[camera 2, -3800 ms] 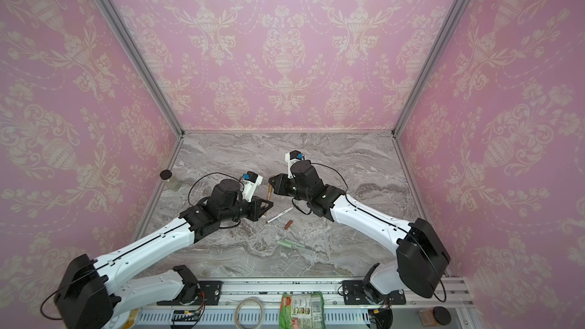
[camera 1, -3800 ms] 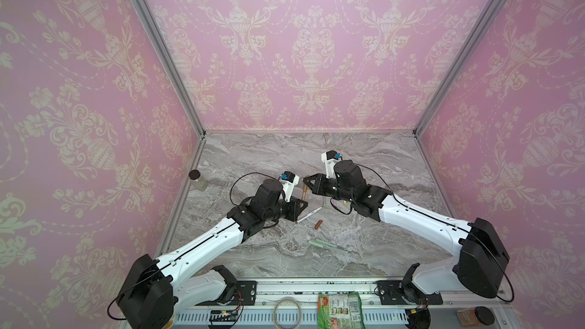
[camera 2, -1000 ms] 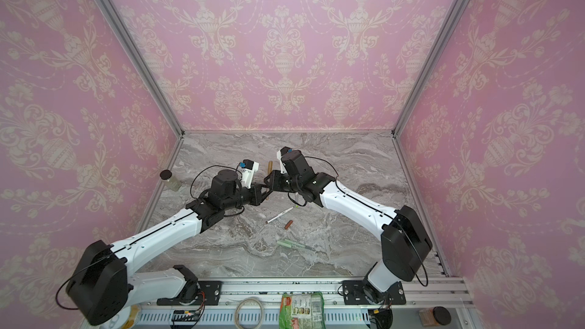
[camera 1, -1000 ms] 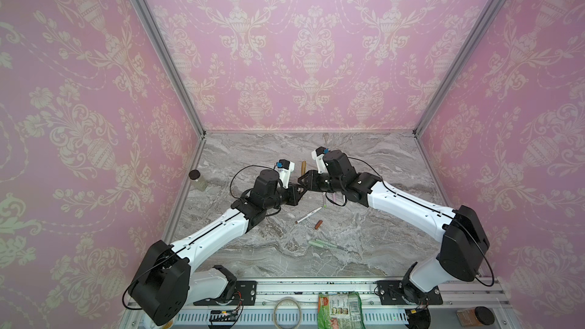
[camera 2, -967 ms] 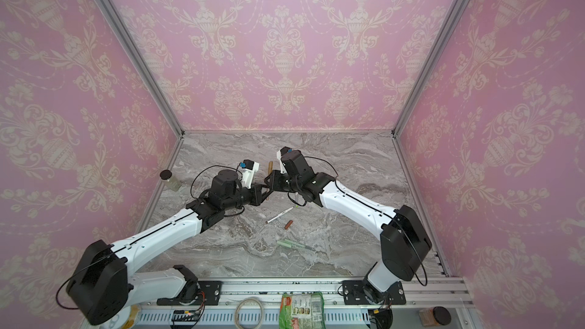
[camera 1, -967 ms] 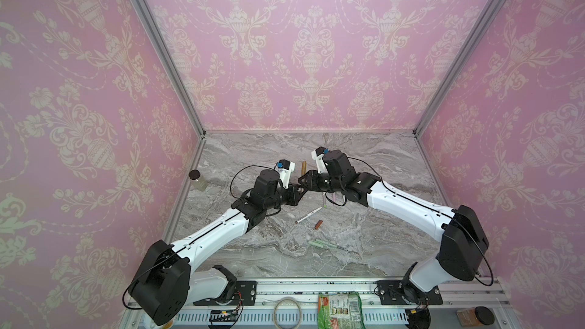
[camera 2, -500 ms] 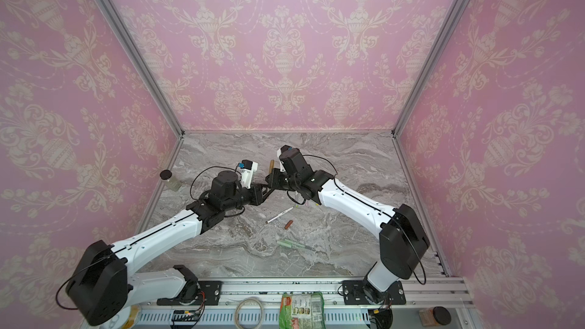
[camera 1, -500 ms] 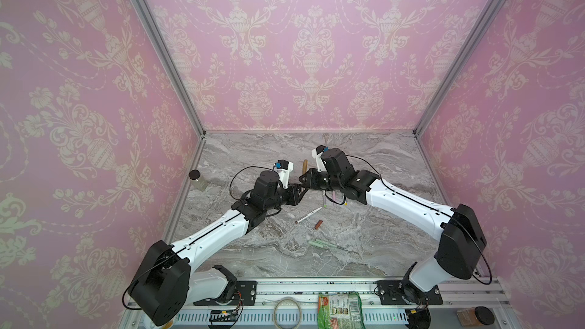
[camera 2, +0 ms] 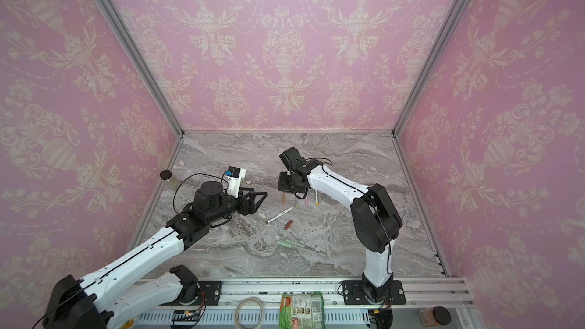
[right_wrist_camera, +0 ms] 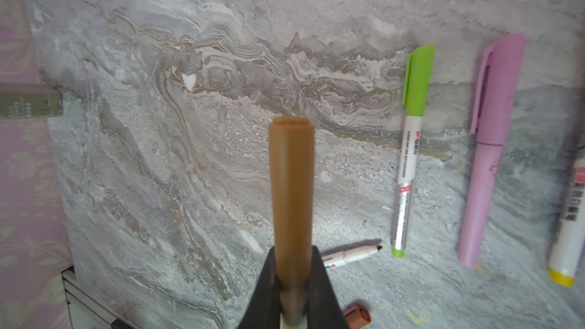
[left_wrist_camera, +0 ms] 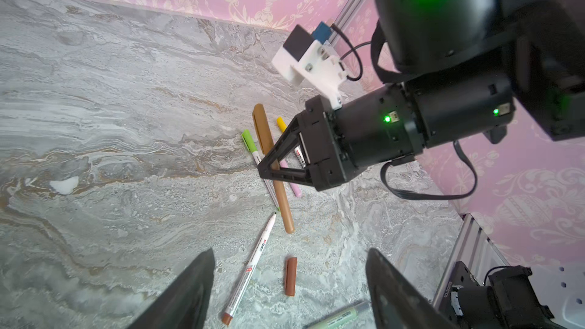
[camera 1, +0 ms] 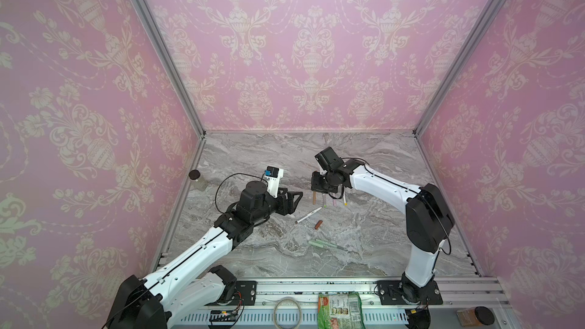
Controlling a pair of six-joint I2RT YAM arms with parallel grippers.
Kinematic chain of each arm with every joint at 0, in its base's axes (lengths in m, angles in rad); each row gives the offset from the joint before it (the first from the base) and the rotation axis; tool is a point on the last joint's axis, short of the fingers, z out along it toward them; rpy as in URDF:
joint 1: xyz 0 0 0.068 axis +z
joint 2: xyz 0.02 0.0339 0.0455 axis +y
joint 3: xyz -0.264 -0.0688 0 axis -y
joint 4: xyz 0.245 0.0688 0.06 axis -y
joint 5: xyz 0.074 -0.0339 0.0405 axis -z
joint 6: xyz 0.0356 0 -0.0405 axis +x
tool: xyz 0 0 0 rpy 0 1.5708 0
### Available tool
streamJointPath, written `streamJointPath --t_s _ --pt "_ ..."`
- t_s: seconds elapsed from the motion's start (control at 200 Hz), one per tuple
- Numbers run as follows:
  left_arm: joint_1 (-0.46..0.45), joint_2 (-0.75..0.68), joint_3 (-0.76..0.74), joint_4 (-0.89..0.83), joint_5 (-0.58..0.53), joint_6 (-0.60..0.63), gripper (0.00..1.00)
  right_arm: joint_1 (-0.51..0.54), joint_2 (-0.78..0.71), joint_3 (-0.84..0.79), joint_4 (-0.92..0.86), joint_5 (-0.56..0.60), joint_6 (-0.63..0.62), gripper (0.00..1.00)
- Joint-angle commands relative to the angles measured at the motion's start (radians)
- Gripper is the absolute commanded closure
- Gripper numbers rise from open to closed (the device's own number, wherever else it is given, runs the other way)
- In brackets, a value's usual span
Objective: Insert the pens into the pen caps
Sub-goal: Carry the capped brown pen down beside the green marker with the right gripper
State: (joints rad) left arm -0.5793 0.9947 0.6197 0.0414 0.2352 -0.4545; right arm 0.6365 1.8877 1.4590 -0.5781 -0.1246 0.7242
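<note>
Pink damask walls box in a grey marble desk. Nearest the front rail lies a sage green pen, just in front of the loose brown cap. Just behind the cap, and apart from it, an uncapped white pen lies slantwise. Left of the cap the left claw hangs spread apart and empty. Beyond the cap the right claw is clamped on a capped brown pen, above a row of three: a green-capped pen, a pink pen and a yellow-ended pen. The white pen looks light, stiff and smooth, so it may roll. A mid-barrel hold would leave its tip free.
</note>
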Motion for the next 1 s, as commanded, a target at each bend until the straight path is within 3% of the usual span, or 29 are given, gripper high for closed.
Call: streamJointPath --t_s 0.0,0.47,0.996 --pt "0.003 0.005 -0.015 -0.027 -0.026 0.039 0.23 0.004 0.049 0.067 -0.054 0.000 -0.050 1.00" --pt "0.005 0.018 -0.021 -0.006 -0.008 0.034 0.23 -0.001 0.215 0.185 -0.058 0.027 -0.091 0.96" --pt "0.004 0.024 0.003 -0.014 -0.019 0.031 0.22 -0.015 0.238 0.145 -0.040 0.054 -0.101 0.91"
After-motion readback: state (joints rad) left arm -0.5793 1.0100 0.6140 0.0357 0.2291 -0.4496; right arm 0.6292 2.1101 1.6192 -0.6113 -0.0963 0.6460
